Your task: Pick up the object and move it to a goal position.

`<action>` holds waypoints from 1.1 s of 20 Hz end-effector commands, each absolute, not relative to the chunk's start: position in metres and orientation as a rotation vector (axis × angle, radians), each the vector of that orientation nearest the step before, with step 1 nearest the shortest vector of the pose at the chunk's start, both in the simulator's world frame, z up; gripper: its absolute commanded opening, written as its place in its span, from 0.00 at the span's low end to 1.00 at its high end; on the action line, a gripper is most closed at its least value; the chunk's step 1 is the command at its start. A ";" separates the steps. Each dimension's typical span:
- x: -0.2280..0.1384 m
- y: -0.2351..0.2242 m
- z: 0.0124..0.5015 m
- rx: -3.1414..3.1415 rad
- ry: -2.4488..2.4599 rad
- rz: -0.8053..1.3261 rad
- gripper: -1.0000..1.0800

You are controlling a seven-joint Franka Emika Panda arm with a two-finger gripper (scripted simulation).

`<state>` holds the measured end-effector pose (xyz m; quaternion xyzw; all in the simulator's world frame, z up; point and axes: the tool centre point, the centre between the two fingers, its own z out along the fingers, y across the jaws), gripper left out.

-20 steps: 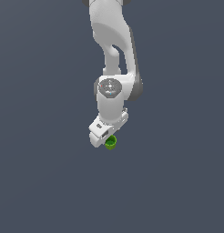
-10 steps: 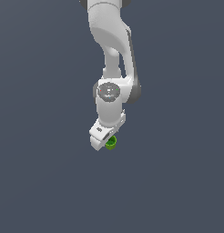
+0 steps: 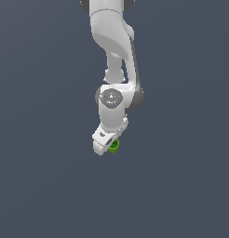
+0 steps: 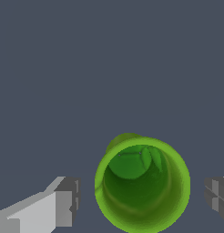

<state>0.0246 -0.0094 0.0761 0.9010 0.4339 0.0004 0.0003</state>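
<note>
Cup (image 4: 142, 184): upright on the grey floor, hollow top up, between the 2 fingers (image 4: 63, 202).
Gripper (image 3: 108, 147): spread wide, gaps on both sides of the rim, holding nothing.
Arm (image 3: 112, 56): straight above, hiding a small part of the cup in the exterior view.
Risk: cup sits roughly centred, but 1 finger meeting the rim first could tip or push it away.
Risk: pads closing only on the flared rim could let it slip when lifted.

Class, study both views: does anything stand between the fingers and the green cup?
Nothing visible does. In the wrist view the green cup sits between the two fingers, with only bare grey floor in the gaps on either side. The exterior view shows the gripper right over the cup and no other object nearby.
</note>
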 end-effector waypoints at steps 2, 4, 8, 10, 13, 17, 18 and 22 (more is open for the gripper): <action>0.024 -0.009 0.057 2.829 1.366 0.000 0.96; 0.023 -0.009 0.049 2.828 1.367 0.000 0.96; 0.025 -0.009 0.043 2.828 1.367 0.000 0.96; 0.025 -0.009 0.042 2.828 1.367 0.000 0.00; 0.025 -0.009 0.042 2.828 1.367 0.000 0.00; 0.025 -0.009 0.042 2.828 1.367 0.000 0.00; 0.025 -0.009 0.042 2.828 1.367 0.000 0.00; 0.025 -0.011 0.044 2.828 1.366 0.001 0.00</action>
